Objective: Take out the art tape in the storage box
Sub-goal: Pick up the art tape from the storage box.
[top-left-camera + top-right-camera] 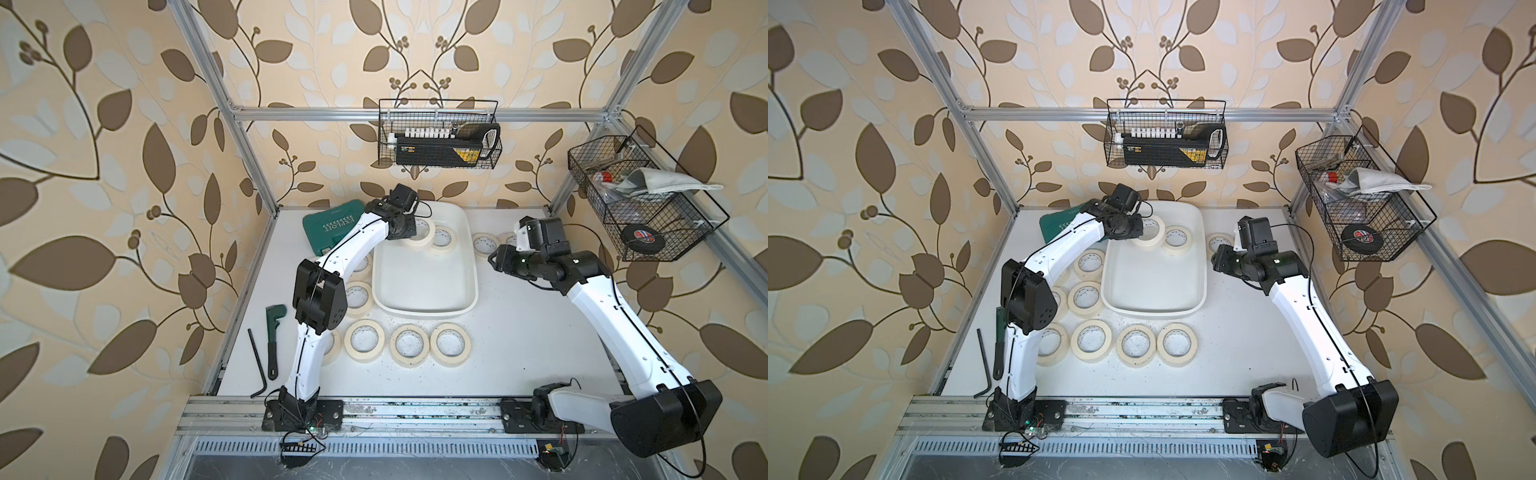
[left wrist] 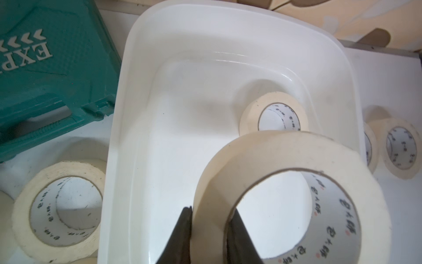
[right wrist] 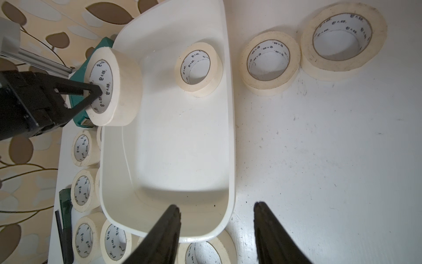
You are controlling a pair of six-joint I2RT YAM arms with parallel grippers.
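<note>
Now, art tape roll [image 2: 285,150] tight in left gripper [image 2: 211,212] over storage box [image 2: 182,114]; right gripper [image 3: 216,205] half-open, empty.

teal case [image 1: 332,227]: read "EXPLOIT" in pale letters beside a chevron row, at the storage box's [image 1: 424,310] far left corner.
art tape [image 2: 285,150]: white cores bore repeated dark characters with red dots, illegible, inside and around the storage box.

White table [image 1: 540,353], storage box [image 1: 424,278], art tape rolls [image 1: 450,361] beside it, teal case [image 1: 332,226], wrench [image 1: 274,328], hex key [image 1: 257,361]
</note>
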